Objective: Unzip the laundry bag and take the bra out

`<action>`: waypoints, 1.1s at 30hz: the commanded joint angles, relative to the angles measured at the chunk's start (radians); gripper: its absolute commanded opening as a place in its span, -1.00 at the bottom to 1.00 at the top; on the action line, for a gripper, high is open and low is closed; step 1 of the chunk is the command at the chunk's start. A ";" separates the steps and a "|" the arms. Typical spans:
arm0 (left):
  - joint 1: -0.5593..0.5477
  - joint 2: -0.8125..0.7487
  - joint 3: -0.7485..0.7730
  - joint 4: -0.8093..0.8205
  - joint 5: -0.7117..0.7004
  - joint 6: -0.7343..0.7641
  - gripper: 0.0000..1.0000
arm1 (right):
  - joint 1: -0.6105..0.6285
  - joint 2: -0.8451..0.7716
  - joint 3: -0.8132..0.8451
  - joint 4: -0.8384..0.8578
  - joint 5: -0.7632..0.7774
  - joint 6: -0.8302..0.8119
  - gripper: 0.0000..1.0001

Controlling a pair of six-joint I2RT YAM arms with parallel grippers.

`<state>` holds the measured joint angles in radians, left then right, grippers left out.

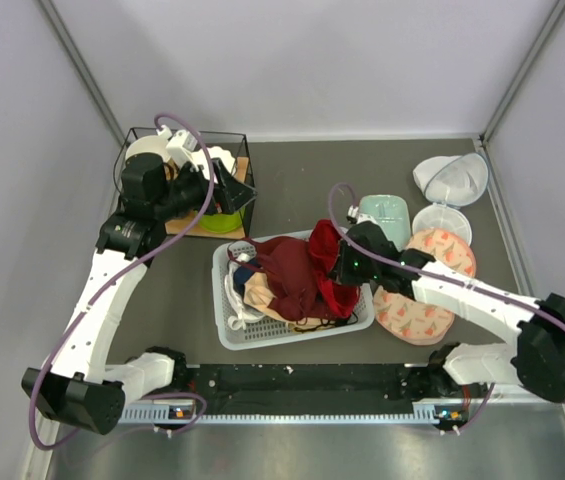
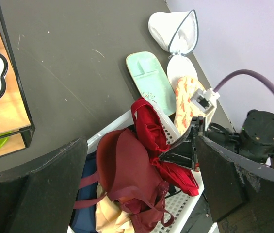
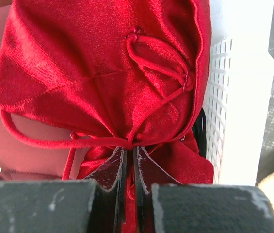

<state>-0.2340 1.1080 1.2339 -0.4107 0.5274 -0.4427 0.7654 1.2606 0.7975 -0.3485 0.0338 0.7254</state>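
Observation:
My right gripper (image 1: 345, 268) (image 3: 131, 150) is shut on the bright red bra (image 1: 328, 246) (image 3: 103, 63) and holds it over the right end of the white basket (image 1: 224, 330). The bra also shows in the left wrist view (image 2: 149, 127), hanging from the right fingers. The peach-pink flowered laundry bag (image 1: 424, 295) (image 2: 185, 97) lies open in two halves to the right of the basket, under the right arm. My left gripper (image 1: 240, 190) (image 2: 141, 194) is open and empty, raised by the black wire rack at the back left and looking down on the basket.
In the basket lie a maroon garment (image 1: 282, 265) (image 2: 127, 165) and beige and dark blue clothes. A mint-green tray (image 1: 387, 212) and a white mesh bag (image 1: 450, 178) lie behind the pouch. The wire rack (image 1: 142, 135) holds dishes and a green bowl (image 1: 220, 220).

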 commanded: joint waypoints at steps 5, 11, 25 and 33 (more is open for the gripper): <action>0.005 0.003 0.013 0.072 0.020 -0.010 0.98 | 0.035 -0.191 0.089 -0.134 0.123 -0.041 -0.33; 0.005 0.023 0.019 0.104 0.040 -0.027 0.98 | 0.035 -0.240 0.223 -0.239 0.121 -0.066 0.50; 0.005 0.018 -0.034 0.161 0.077 -0.085 0.98 | 0.034 0.138 0.404 -0.159 0.385 -0.141 -0.33; 0.005 0.012 -0.060 0.165 0.077 -0.080 0.98 | 0.040 0.212 0.248 -0.043 0.172 -0.097 -0.37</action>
<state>-0.2340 1.1473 1.1790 -0.3008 0.5873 -0.5255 0.7898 1.5047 1.1141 -0.4755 0.2958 0.6052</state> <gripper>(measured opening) 0.990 0.327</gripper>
